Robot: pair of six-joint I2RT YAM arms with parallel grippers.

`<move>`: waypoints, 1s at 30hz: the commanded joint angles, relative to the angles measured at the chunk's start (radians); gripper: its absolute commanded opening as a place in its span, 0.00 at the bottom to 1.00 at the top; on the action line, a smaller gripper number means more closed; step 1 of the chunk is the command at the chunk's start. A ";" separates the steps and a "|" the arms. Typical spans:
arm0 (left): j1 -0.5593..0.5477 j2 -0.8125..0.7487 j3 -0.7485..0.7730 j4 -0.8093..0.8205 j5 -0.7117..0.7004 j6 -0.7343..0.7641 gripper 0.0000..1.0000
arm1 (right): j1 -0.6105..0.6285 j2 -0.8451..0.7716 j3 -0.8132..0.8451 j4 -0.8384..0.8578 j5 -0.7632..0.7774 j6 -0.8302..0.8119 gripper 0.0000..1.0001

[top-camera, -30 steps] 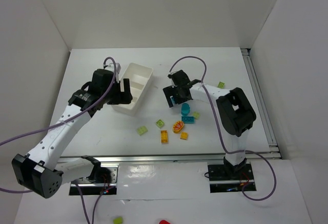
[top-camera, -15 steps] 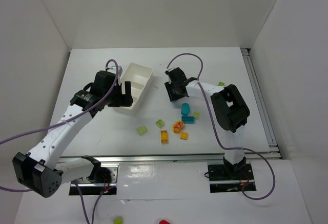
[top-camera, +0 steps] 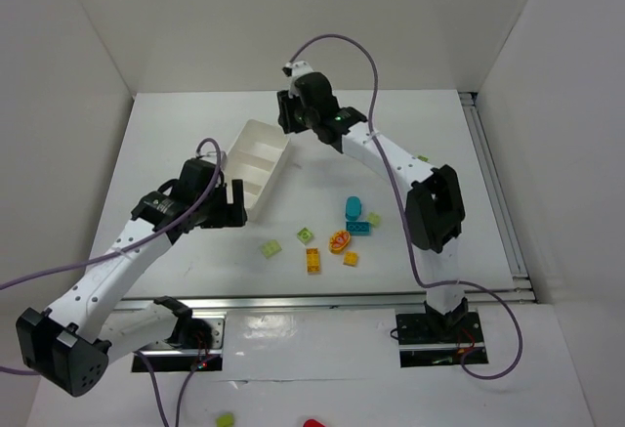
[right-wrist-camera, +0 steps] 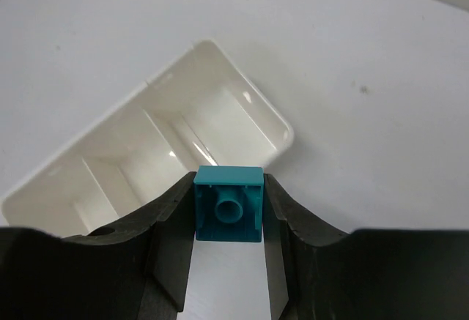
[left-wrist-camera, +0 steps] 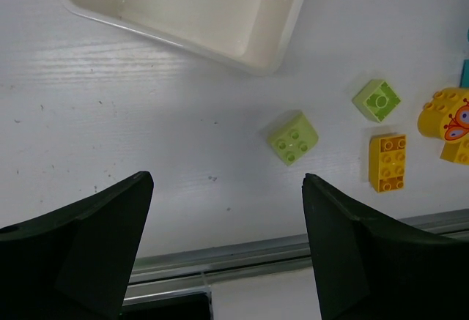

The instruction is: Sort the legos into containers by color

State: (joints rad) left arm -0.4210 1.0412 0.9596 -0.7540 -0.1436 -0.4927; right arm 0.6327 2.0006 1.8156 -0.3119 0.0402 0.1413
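Desk (top-camera: 176, 124): white, carries everything.

Tray (top-camera: 262, 126): lies at an angle. All three compartments look empty in the right wrist view, so no colour is assigned yet.

Right arm (top-camera: 376, 153): reaches to the tray's far end. Right jaws are clenched on a teal brick (right-wrist-camera: 229, 204), which sits square between the pads with its hollow underside towards the camera. It hangs beside the tray's rim (right-wrist-camera: 242, 89), by the end compartment's corner.

Risk: we judge the brick is not squarely over a compartment. If released here, it could clip the rim and bounce onto the desk.

Left arm (top-camera: 127, 251): left jaws are spread wide and hold nothing, just off the tray's near end.

Risk: swinging toward the tray could nudge it under the right arm's drop.

Loose bricks: the lime brick (left-wrist-camera: 293, 137) lies between the left jaws and ahead of them. A second lime brick (left-wrist-camera: 377, 100) and the yellow brick (left-wrist-camera: 387, 162) lie off to one side.
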 commanded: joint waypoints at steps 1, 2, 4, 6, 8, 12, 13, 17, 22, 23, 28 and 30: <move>-0.021 -0.038 0.002 -0.022 -0.010 -0.044 0.93 | 0.030 0.148 0.161 -0.004 -0.017 -0.002 0.31; -0.030 -0.038 0.002 -0.022 -0.010 -0.055 0.93 | 0.042 0.176 0.241 -0.004 -0.017 -0.002 0.31; -0.039 -0.049 0.002 -0.031 0.021 -0.064 0.93 | 0.053 0.228 0.312 -0.015 -0.017 -0.011 0.33; -0.039 -0.049 0.002 -0.031 0.042 -0.064 0.91 | 0.062 0.294 0.390 -0.015 -0.017 -0.011 0.33; -0.048 -0.049 0.002 -0.050 0.055 -0.075 0.91 | 0.062 0.355 0.441 -0.024 -0.008 -0.011 0.36; -0.048 -0.040 0.002 -0.050 0.087 -0.107 0.91 | 0.062 0.403 0.542 -0.035 -0.017 -0.011 0.49; -0.058 -0.040 0.002 -0.050 0.087 -0.121 0.91 | 0.062 0.403 0.542 -0.035 -0.017 -0.011 0.60; -0.068 -0.017 0.002 -0.036 0.087 -0.121 0.90 | 0.062 0.342 0.521 -0.035 -0.017 -0.011 0.68; -0.104 0.072 0.036 0.010 0.107 -0.099 0.89 | 0.015 0.150 0.302 0.011 0.003 0.001 0.68; -0.123 0.089 0.051 0.021 0.107 -0.087 0.89 | 0.004 0.051 0.242 0.023 0.029 0.001 0.68; -0.211 0.230 0.096 0.045 0.084 -0.047 0.89 | -0.115 -0.294 -0.239 0.103 0.079 0.078 0.81; -0.248 0.304 0.106 0.054 0.049 -0.087 0.89 | -0.185 -0.429 -0.341 0.090 0.098 0.101 0.90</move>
State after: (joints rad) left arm -0.6277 1.2854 1.0225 -0.7322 -0.0608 -0.5735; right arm 0.5224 1.7504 1.5845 -0.2832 0.0803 0.1905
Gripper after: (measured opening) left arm 0.892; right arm 0.875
